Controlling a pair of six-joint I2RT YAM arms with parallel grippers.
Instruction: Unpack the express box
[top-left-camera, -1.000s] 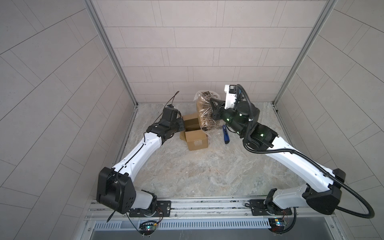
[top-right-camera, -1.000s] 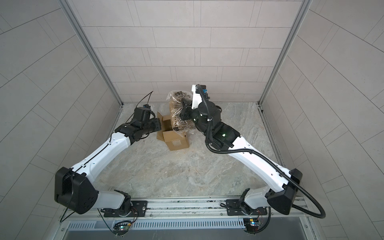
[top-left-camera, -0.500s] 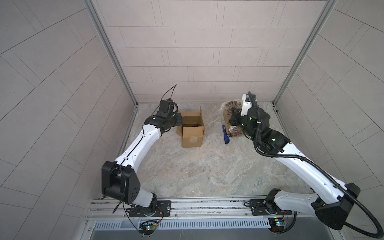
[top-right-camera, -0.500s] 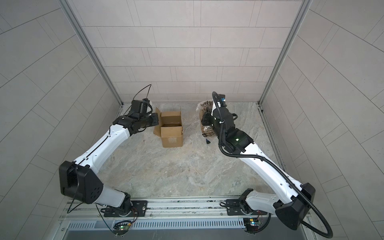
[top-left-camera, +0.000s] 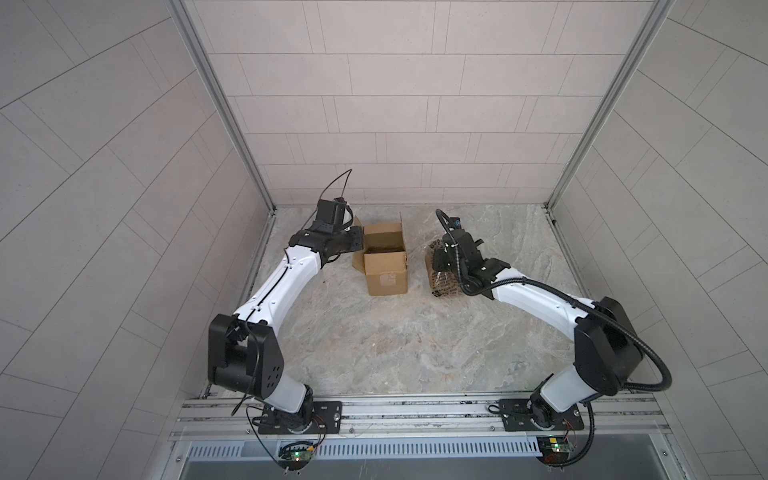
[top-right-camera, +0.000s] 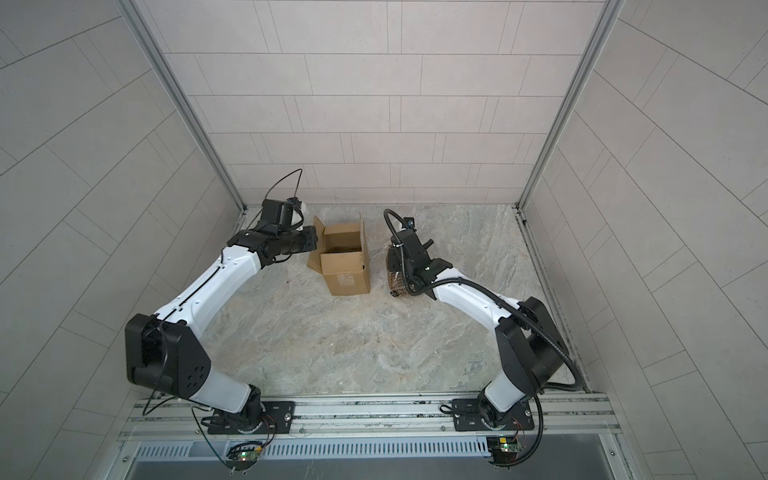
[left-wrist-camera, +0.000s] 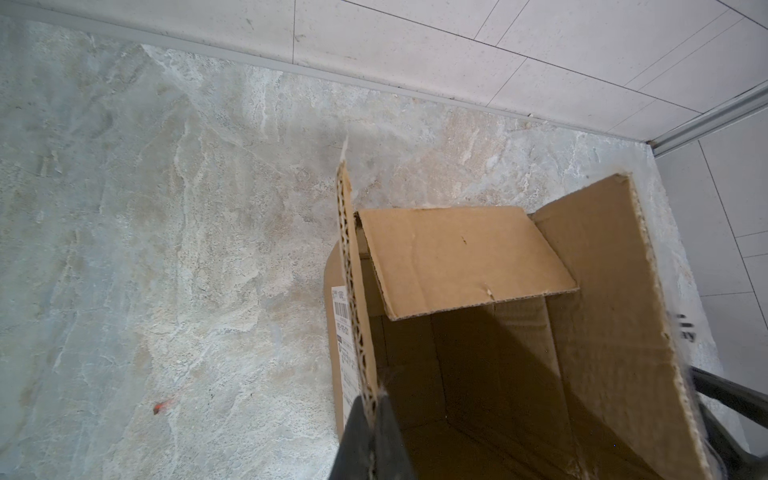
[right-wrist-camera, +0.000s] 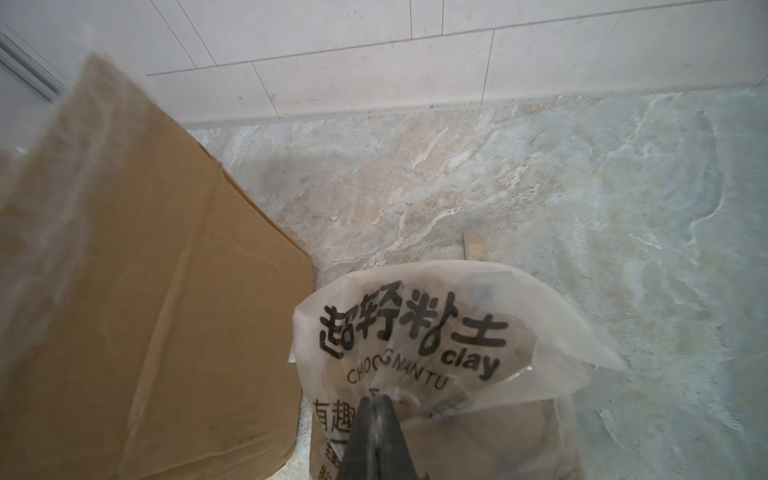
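Express box (top-left-camera: 386, 276) (corrugated brown cardboard) stands open, rectangular, matte-sided.

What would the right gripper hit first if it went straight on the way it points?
The clay packet that the right gripper grips; past it, seemingly bare table, the express box off to one side.

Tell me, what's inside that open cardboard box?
Inside the box, only bare cardboard walls and a dark, shadowed bottom show, with no contents visible. One flap folds inward and hides a corner, so what lies under it cannot be seen.
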